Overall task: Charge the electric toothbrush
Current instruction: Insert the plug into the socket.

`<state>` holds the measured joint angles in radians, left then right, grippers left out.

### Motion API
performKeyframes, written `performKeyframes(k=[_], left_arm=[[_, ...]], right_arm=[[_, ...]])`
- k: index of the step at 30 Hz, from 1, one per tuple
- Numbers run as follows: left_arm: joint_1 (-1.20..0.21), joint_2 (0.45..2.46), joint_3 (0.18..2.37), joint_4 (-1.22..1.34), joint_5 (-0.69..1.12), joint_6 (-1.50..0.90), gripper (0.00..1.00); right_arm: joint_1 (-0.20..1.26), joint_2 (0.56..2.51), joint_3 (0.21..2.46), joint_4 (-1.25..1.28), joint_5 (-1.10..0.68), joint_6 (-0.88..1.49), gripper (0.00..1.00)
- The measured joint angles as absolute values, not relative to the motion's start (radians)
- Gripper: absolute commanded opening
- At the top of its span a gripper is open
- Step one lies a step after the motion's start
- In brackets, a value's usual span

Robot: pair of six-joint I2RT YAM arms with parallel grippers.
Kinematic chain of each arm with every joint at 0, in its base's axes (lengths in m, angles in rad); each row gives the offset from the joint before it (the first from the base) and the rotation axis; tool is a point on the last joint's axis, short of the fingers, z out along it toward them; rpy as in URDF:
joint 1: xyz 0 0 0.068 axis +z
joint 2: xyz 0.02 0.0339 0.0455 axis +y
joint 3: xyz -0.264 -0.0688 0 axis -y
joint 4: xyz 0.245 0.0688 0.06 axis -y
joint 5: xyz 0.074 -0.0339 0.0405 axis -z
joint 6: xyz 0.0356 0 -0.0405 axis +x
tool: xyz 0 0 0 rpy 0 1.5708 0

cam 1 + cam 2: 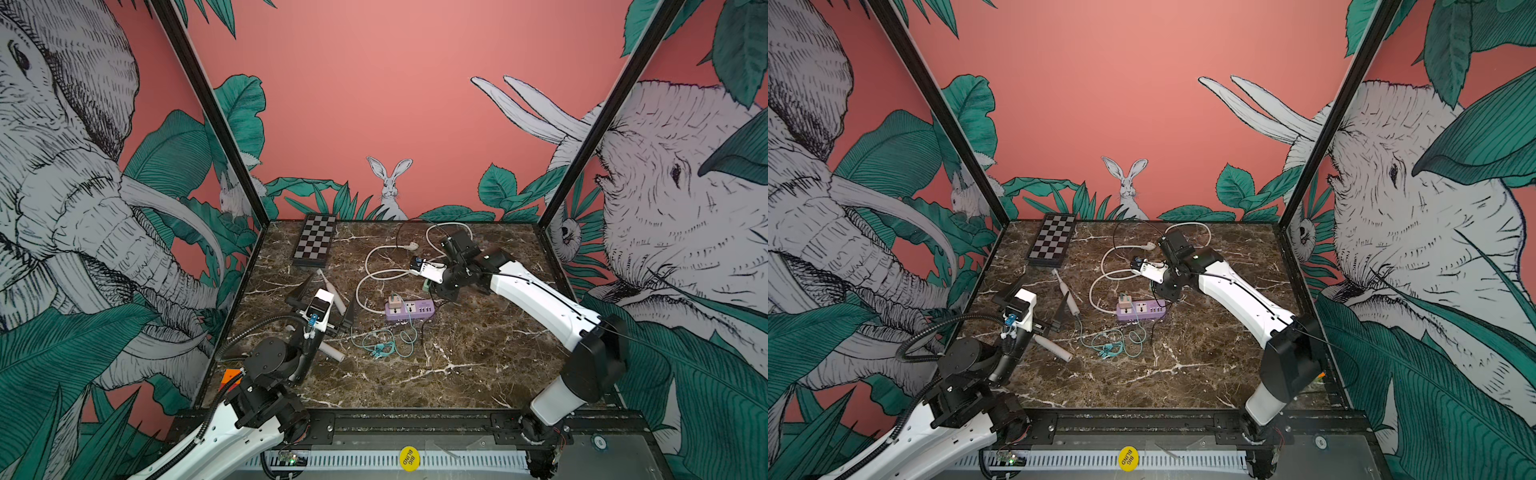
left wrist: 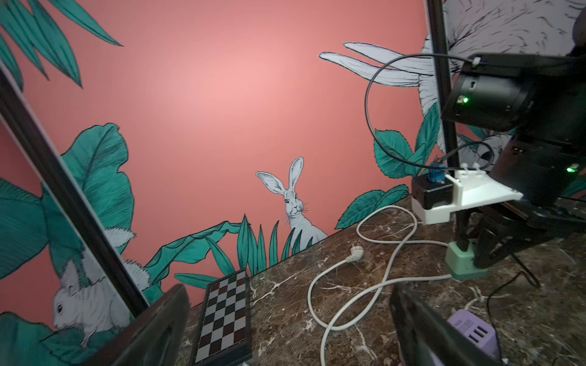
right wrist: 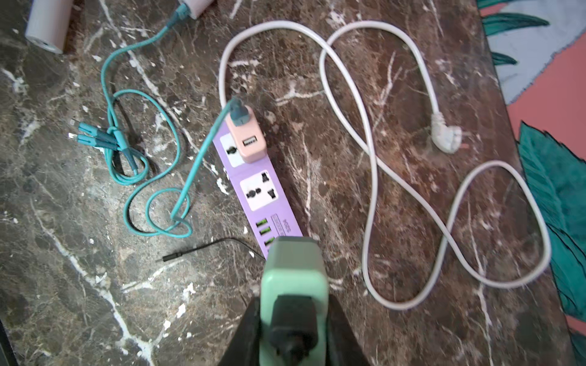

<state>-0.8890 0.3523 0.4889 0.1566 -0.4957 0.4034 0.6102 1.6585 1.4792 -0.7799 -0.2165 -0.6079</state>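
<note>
A white electric toothbrush [image 1: 332, 291] [image 1: 1068, 296] lies on the marble table, its base joined to a teal cable [image 3: 139, 57]. That cable runs to a pink adapter [image 1: 394, 300] [image 3: 249, 139] plugged into the purple power strip [image 1: 409, 311] [image 3: 257, 177]. My left gripper [image 1: 328, 300] [image 2: 285, 342] hangs open over the toothbrush, hiding its middle. My right gripper [image 1: 430, 286] [image 3: 293, 304] is shut on a mint-green adapter [image 1: 426, 285] [image 2: 459, 266] [image 3: 295, 279], raised near the strip's USB end. A black cable [image 3: 206, 248] is plugged into the green adapter, and its free end lies loose.
A second toothbrush handle [image 1: 332, 352] [image 3: 47, 25] lies near the left arm. The strip's white cord [image 1: 374, 274] loops across the back, and its plug [image 1: 411, 246] lies loose on the table. A chessboard [image 1: 313, 241] sits at the back left. Spare teal connectors [image 3: 92, 138] are bundled at the front.
</note>
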Motion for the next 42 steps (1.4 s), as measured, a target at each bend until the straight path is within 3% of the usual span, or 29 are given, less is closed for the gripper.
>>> performKeyframes(k=[10, 42], left_arm=[[-0.885, 0.29, 0.41, 0.168, -0.58, 0.449, 0.99], [-0.845, 0.315, 0.369, 0.217, -0.565, 0.495, 0.99]], right_arm=[[0.617, 1.823, 1.523, -0.783, -0.347, -0.693, 0.0], [0.64, 2.021, 1.681, -0.84, -0.31, -0.865, 0.0]])
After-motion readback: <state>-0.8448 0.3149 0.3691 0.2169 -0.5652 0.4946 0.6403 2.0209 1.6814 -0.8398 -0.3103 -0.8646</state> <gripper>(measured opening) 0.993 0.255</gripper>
